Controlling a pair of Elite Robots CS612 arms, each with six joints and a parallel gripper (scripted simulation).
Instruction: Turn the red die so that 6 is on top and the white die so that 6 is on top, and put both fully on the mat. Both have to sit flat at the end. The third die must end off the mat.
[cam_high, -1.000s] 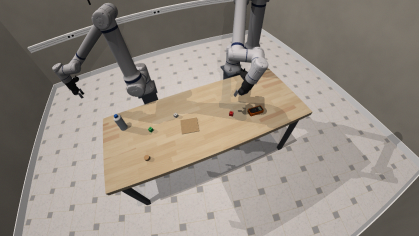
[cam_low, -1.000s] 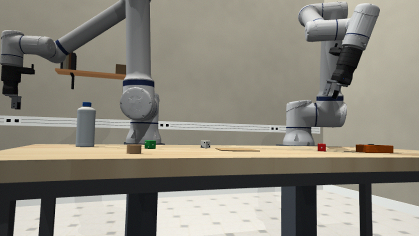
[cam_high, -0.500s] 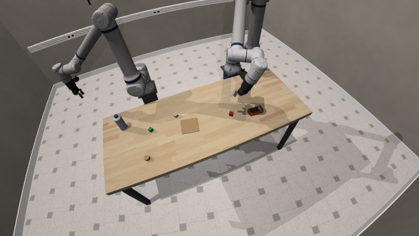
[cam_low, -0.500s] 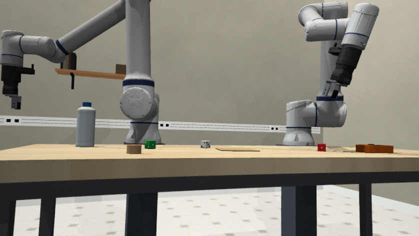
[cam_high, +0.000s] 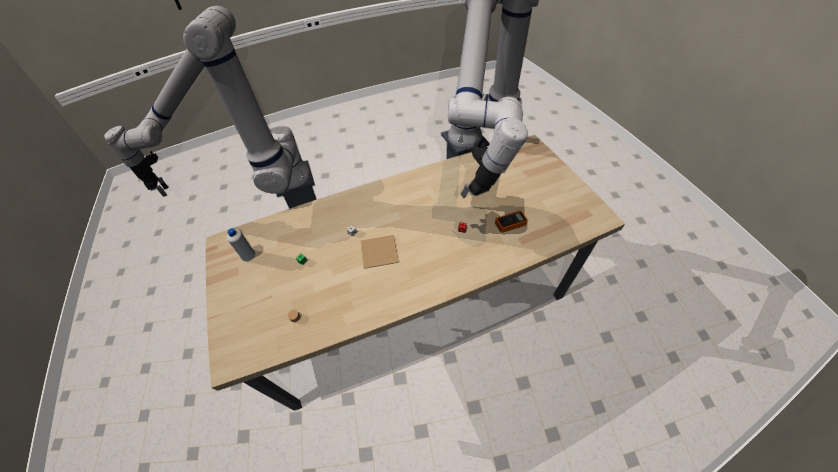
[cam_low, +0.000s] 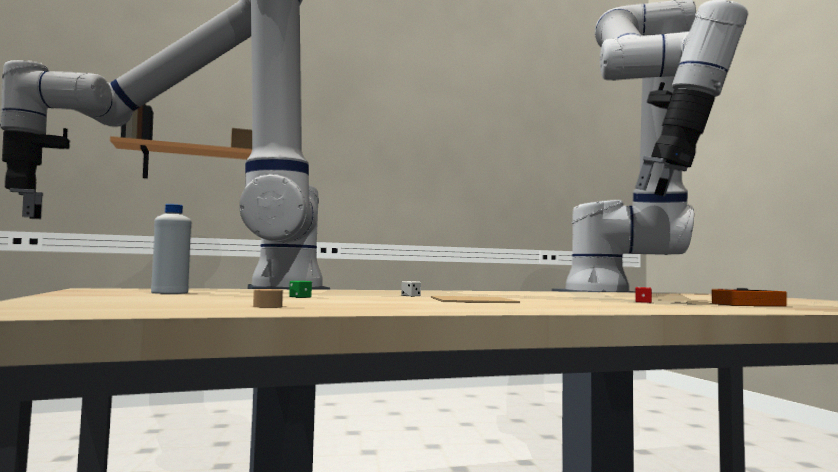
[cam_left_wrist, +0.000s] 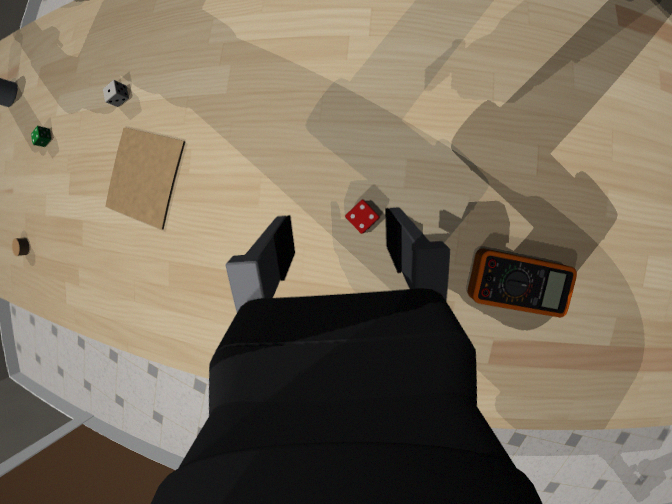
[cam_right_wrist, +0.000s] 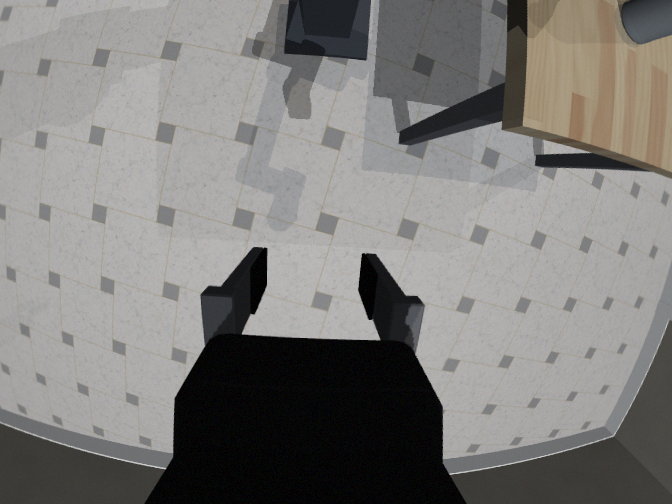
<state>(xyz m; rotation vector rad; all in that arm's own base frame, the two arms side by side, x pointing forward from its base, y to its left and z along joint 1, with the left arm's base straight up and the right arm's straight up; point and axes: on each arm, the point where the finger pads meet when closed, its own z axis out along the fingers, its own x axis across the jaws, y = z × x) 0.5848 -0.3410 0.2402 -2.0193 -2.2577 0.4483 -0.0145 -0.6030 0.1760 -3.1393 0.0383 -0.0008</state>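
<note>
Exterior view: near the front, a small round brown block (cam_high: 293, 316) (cam_low: 267, 298) (cam_left_wrist: 21, 246) sits far from the mat (cam_high: 380, 252) (cam_low: 475, 299) (cam_left_wrist: 145, 177). The red die (cam_high: 462, 226) (cam_low: 643, 294) (cam_left_wrist: 362, 216), white die (cam_high: 351, 230) (cam_low: 411, 288) (cam_left_wrist: 116, 93) and green die (cam_high: 301, 258) (cam_low: 300, 289) (cam_left_wrist: 41, 136) are off it. Both turns and moves seem left; green is fine. Behind, the capped bottle (cam_high: 241, 246) (cam_low: 171, 252) (cam_left_wrist: 7, 92) (cam_right_wrist: 648, 21) hides its inside. The left gripper (cam_high: 472, 191) (cam_low: 652, 182) (cam_left_wrist: 339, 231) and right gripper (cam_high: 161, 186) (cam_low: 32, 205) (cam_right_wrist: 313, 269) are wide apart, holding nothing.
</note>
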